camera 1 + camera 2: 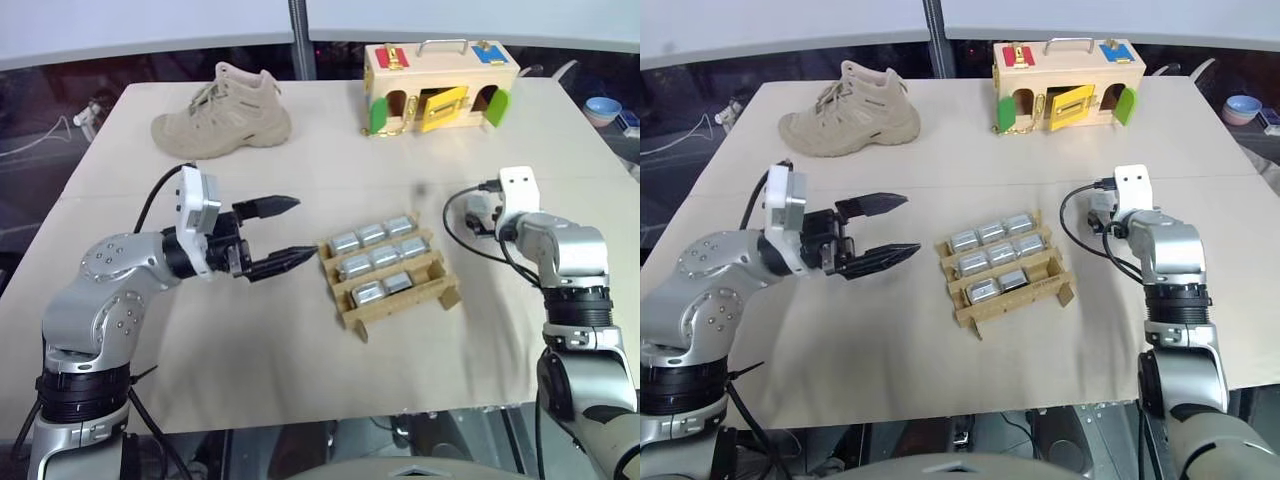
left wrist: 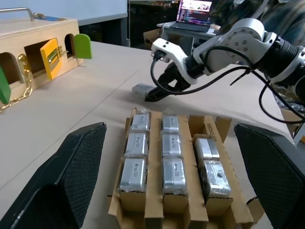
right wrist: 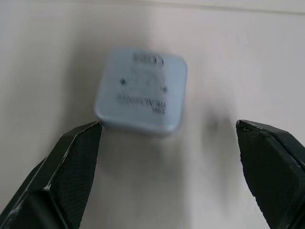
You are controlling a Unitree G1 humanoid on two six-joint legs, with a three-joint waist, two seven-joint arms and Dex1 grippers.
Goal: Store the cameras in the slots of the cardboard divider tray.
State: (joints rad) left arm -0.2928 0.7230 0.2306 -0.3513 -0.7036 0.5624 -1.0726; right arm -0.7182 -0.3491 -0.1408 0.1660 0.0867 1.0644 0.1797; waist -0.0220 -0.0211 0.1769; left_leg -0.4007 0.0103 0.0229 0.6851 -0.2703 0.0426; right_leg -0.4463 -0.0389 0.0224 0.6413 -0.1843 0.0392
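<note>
Mid-table, the cardboard divider tray (image 1: 392, 273) holds eight cameras (image 1: 385, 258). Left gripper (image 1: 284, 232) gapes beside it, empty. Right gripper (image 3: 167, 157) spreads over what looks like a loose camera (image 3: 141, 90).

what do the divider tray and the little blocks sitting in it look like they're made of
Divider tray: looks like corrugated cardboard, matte tan, with raw cut edges and thin slotted walls.

Cameras: silver-grey shells with soft sheen and rounded corners; metal or painted plastic, can't tell. The loose camera on the table has the same matte grey face with faint printed lettering.
</note>
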